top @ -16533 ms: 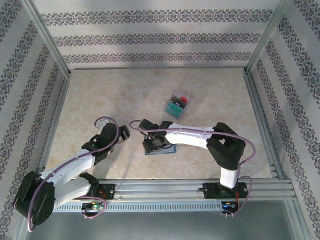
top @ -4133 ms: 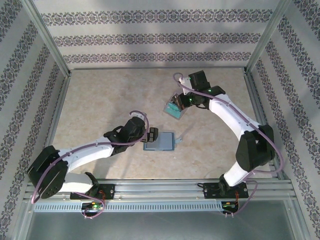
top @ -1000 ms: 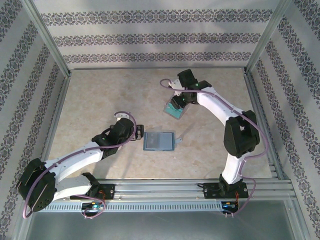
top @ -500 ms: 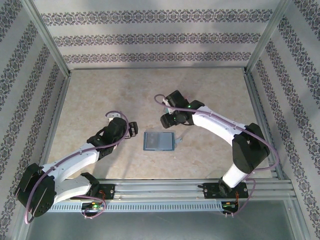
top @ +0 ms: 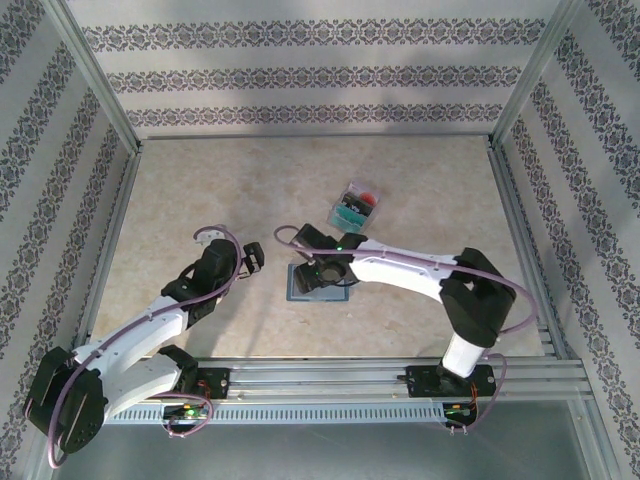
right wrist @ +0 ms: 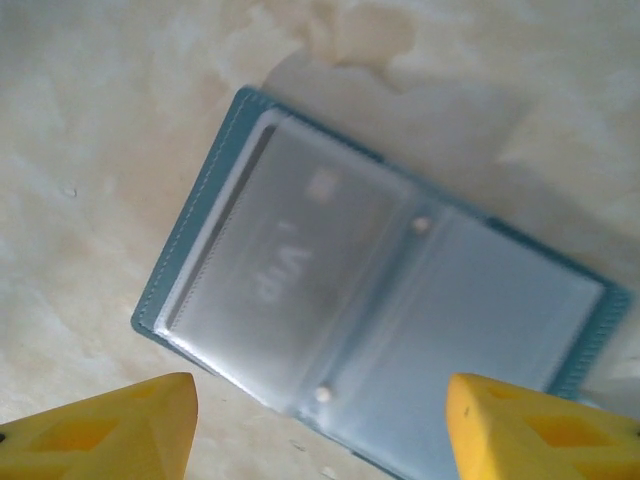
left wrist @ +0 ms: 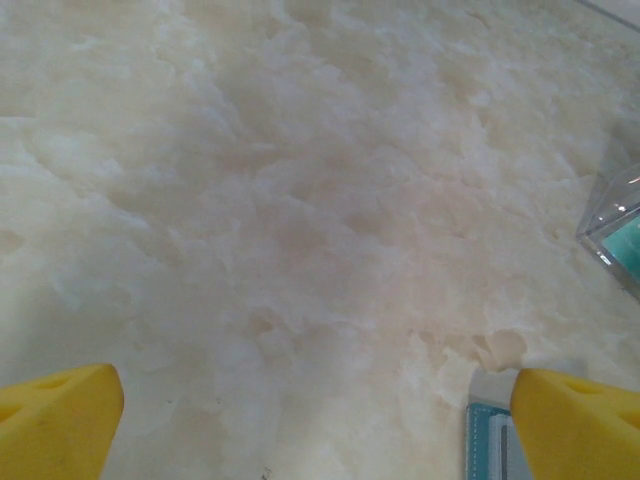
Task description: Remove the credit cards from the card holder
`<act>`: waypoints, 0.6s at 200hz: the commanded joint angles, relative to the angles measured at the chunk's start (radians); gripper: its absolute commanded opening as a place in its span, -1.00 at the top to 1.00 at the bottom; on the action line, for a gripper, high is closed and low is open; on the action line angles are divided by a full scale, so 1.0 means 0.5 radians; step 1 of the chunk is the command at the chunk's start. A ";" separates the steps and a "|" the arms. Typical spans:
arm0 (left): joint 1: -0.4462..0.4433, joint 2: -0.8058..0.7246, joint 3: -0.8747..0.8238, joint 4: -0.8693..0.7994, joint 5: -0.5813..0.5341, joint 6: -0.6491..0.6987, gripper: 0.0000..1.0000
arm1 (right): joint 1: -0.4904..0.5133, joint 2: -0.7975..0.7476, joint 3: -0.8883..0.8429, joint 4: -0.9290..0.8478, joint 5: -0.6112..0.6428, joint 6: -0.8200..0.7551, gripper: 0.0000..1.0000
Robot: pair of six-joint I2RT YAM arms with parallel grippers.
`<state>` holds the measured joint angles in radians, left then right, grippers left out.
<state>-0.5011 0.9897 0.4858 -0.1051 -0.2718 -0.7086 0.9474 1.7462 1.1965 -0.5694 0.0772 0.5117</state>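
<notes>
Silvery "VIP" card (right wrist: 290, 255) inside card holder (right wrist: 492, 312)

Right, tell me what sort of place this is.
Probably a robot test cell: aluminium frame, wallpapered panels around a marble-look table, left arm and right arm bolted to a rail at its near edge.

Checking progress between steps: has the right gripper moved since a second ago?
Yes. The right gripper left the clear box, moved toward the near side, and now hovers open over the wallet.
</notes>
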 commanded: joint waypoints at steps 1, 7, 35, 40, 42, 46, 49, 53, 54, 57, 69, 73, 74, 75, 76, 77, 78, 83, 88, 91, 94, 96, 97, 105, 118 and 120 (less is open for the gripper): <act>0.031 -0.031 -0.040 -0.024 -0.032 -0.040 -0.99 | 0.028 0.115 0.075 0.036 -0.037 0.117 -0.33; 0.035 -0.031 -0.044 -0.026 -0.031 -0.041 -0.99 | 0.033 0.145 0.092 0.038 -0.040 0.121 -0.33; 0.048 -0.050 -0.054 -0.050 -0.038 -0.045 -0.99 | 0.056 0.226 0.158 0.034 -0.043 0.127 -0.33; 0.051 -0.057 -0.057 -0.055 -0.039 -0.045 -0.99 | 0.055 0.236 0.167 0.034 -0.043 0.127 -0.33; 0.053 -0.061 -0.057 -0.054 -0.039 -0.044 -0.99 | 0.058 0.240 0.168 0.034 -0.041 0.129 -0.33; 0.056 -0.063 -0.061 -0.055 -0.041 -0.044 -0.99 | 0.060 0.245 0.174 0.032 -0.039 0.131 -0.33; 0.056 -0.068 -0.063 -0.059 -0.040 -0.044 -0.99 | 0.059 0.251 0.177 0.031 -0.036 0.130 -0.33; 0.058 -0.073 -0.068 -0.060 -0.042 -0.046 -0.99 | 0.058 0.257 0.181 0.030 -0.030 0.130 -0.33; 0.059 -0.075 -0.070 -0.060 -0.042 -0.045 -0.99 | 0.059 0.257 0.182 0.029 -0.028 0.132 -0.33; 0.060 -0.077 -0.071 -0.060 -0.042 -0.049 -0.99 | 0.058 0.261 0.186 0.027 -0.024 0.134 -0.33; 0.070 -0.091 -0.076 -0.066 -0.040 -0.048 -0.99 | 0.062 0.274 0.199 0.013 -0.002 0.134 -0.33; 0.070 -0.093 -0.081 -0.069 -0.040 -0.049 -0.99 | 0.065 0.278 0.205 0.008 0.007 0.135 -0.33; 0.071 -0.096 -0.080 -0.069 -0.041 -0.048 -0.99 | 0.065 0.278 0.207 0.007 0.008 0.134 -0.33; 0.070 -0.096 -0.079 -0.069 -0.042 -0.048 -0.99 | 0.065 0.280 0.208 0.005 0.011 0.134 -0.33; 0.070 -0.097 -0.079 -0.069 -0.041 -0.047 -0.99 | 0.066 0.280 0.208 0.004 0.013 0.133 -0.33; 0.071 -0.098 -0.079 -0.069 -0.038 -0.047 -0.99 | 0.064 0.281 0.208 0.002 0.015 0.132 -0.33; 0.072 -0.100 -0.080 -0.069 -0.040 -0.048 -0.99 | 0.065 0.283 0.210 0.001 0.016 0.131 -0.33; 0.075 -0.103 -0.082 -0.072 -0.040 -0.049 -0.99 | 0.068 0.287 0.216 -0.004 0.019 0.127 -0.33; 0.077 -0.105 -0.082 -0.075 -0.036 -0.049 -0.99 | 0.070 0.288 0.221 -0.007 0.024 0.124 -0.33; 0.079 -0.105 -0.085 -0.075 -0.037 -0.052 -0.99 | 0.073 0.293 0.225 -0.010 0.027 0.121 -0.33; 0.081 -0.106 -0.085 -0.077 -0.036 -0.050 -0.99 | 0.072 0.293 0.228 -0.012 0.029 0.121 -0.32; 0.081 -0.106 -0.085 -0.076 -0.035 -0.052 -0.99 | 0.074 0.296 0.230 -0.014 0.030 0.121 -0.33; 0.083 -0.105 -0.085 -0.077 -0.034 -0.050 -0.99 | 0.074 0.298 0.230 -0.013 0.031 0.119 -0.33; 0.084 -0.111 -0.087 -0.080 -0.033 -0.051 -0.99 | 0.075 0.305 0.236 -0.018 0.031 0.113 -0.33; 0.091 -0.113 -0.089 -0.079 -0.030 -0.054 -0.99 | 0.076 0.320 0.245 -0.019 0.032 0.109 -0.33; 0.089 -0.113 -0.090 -0.080 -0.030 -0.055 -0.99 | 0.076 0.325 0.247 -0.020 0.031 0.107 -0.33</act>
<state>-0.4751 0.9474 0.4519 -0.1165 -0.2745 -0.7204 0.9737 1.8809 1.2881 -0.5571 0.0669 0.5552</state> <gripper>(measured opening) 0.993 0.663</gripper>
